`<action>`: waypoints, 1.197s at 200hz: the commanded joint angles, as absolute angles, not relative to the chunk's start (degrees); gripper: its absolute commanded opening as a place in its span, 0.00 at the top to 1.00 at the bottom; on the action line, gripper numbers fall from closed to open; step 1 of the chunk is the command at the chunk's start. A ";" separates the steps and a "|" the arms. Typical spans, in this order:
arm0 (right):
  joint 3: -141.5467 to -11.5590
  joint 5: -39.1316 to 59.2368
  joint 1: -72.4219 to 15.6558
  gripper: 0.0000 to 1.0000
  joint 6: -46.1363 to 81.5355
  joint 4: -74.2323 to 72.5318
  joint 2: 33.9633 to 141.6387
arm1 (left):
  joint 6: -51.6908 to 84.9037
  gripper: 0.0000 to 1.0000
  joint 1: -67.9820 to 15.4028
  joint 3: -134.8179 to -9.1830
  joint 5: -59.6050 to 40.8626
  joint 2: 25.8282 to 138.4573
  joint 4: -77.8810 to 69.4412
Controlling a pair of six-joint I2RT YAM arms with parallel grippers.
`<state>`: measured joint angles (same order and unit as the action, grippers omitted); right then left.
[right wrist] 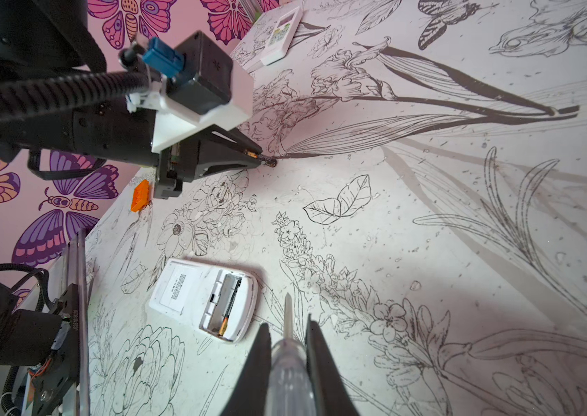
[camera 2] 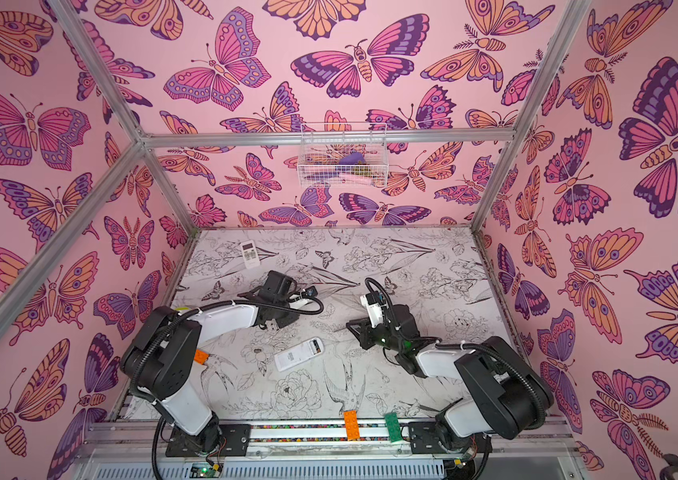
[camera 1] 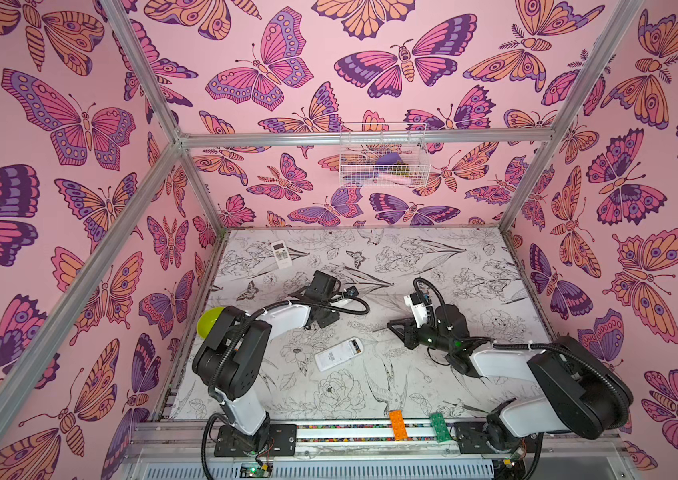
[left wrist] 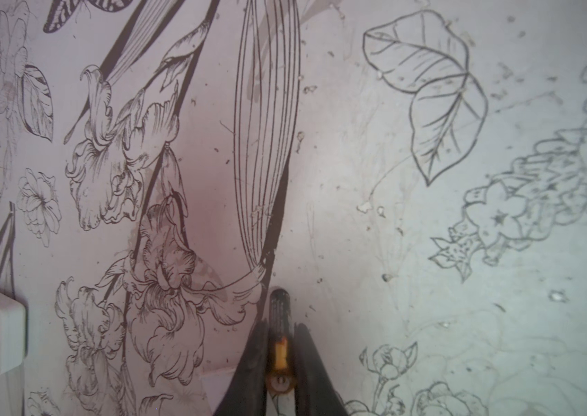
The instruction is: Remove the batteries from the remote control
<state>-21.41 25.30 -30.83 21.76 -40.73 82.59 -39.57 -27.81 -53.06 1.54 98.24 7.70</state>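
Battery [left wrist: 278,309] is pinched between the fingers of the left gripper [left wrist: 280,326]. Its black end pokes out past the tips, and the orange band and silvery end sit back between the fingers. Can't tell if the tip touches the table [left wrist: 429,252]. There's print on the battery, too blurred to read. In both top views the left gripper's tips are hidden under its own wrist, so the grip only shows on the wrist cams.

Second cell [right wrist: 225,318] lies in the open compartment of the remote [right wrist: 195,291], which is face down with the cover off. The compartment wall partly hides the cell; only the black body and orange band show.

The remote is about as near the left gripper as the right gripper [right wrist: 287,322]. It lies just beside the screwdriver [right wrist: 286,360] tip, not touching it. The right gripper is clamped on the screwdriver's clear handle, shaft sticking out past the tips. The handle's rear is cut off by the frame.

The label on the remote's back has lines of print, unreadable. Far remote [camera 1: 281,254] lies face up beyond the left gripper, markings too small to read.
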 commanded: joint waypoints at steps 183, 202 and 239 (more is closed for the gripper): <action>-27.64 25.84 -29.10 1.00 30.89 -44.68 82.75 | -39.18 0.28 -27.63 -58.42 -7.51 88.36 20.64; -27.55 25.03 -29.01 1.00 33.50 -46.10 81.89 | -38.26 0.22 -27.16 -58.71 -13.01 87.23 23.06; -28.39 27.85 -28.83 1.00 34.93 -36.02 78.13 | -39.76 0.15 -26.37 -57.79 -18.20 84.60 26.03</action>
